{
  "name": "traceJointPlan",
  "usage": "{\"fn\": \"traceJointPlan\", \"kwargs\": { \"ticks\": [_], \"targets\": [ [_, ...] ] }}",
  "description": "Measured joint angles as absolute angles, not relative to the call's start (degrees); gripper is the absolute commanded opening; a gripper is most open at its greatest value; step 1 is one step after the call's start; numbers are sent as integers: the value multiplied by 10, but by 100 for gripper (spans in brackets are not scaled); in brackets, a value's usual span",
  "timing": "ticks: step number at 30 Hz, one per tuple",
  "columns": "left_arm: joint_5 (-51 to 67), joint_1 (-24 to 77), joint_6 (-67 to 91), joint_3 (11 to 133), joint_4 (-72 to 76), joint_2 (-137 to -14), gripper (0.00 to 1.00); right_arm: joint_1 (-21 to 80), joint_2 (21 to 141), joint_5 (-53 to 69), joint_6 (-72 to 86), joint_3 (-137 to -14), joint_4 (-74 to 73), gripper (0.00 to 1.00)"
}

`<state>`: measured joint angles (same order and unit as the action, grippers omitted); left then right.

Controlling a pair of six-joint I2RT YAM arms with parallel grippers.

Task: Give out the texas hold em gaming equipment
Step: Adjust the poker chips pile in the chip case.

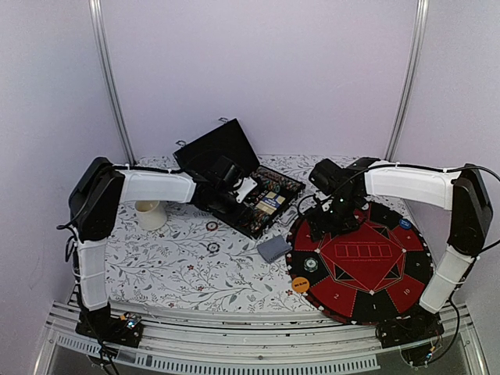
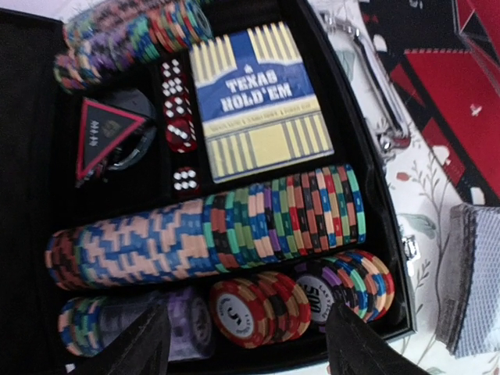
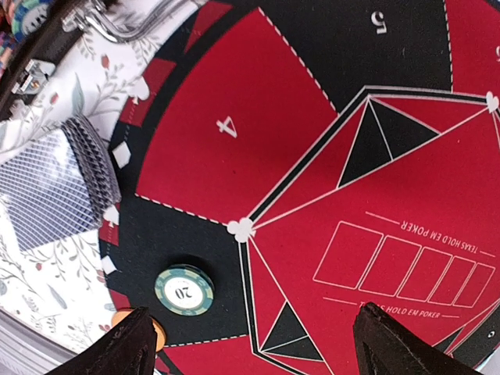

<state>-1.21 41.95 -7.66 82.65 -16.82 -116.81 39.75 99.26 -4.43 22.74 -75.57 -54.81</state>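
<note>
An open black case point(image 1: 234, 205) holds rows of multi-coloured poker chips point(image 2: 211, 234), red chips point(image 2: 254, 308), dice point(image 2: 178, 109) and a blue-yellow card box point(image 2: 258, 101). My left gripper point(image 1: 247, 190) hovers over the case, open and empty point(image 2: 250, 351), straddling the front chip row. A grey-blue deck of cards point(image 1: 274, 248) lies beside the round red-black poker mat point(image 1: 363, 258). One green chip point(image 3: 184, 289) and an orange button point(image 3: 156, 336) lie on the mat's left side. My right gripper point(image 1: 330, 215) is open and empty above the mat point(image 3: 258, 344).
A cream cup point(image 1: 151, 214) stands at the left on the floral tablecloth. A blue button point(image 1: 405, 223) lies at the mat's far right rim. The case lid point(image 1: 215, 148) stands raised at the back. The case's metal latches point(image 2: 379, 86) face the mat.
</note>
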Motion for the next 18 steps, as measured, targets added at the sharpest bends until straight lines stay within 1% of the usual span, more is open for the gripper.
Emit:
{"fn": "traceJointPlan", "kwargs": {
  "ticks": [7, 11, 18],
  "targets": [
    [-20, 425, -86, 861, -196, -1207, 70, 397, 993, -44, 220, -744, -545, 89],
    [-26, 425, -86, 867, -201, -1213, 61, 397, 993, -44, 217, -742, -540, 89],
    [-55, 429, -85, 879, -216, -1220, 59, 397, 993, -42, 214, -742, -536, 89]
  ]
}}
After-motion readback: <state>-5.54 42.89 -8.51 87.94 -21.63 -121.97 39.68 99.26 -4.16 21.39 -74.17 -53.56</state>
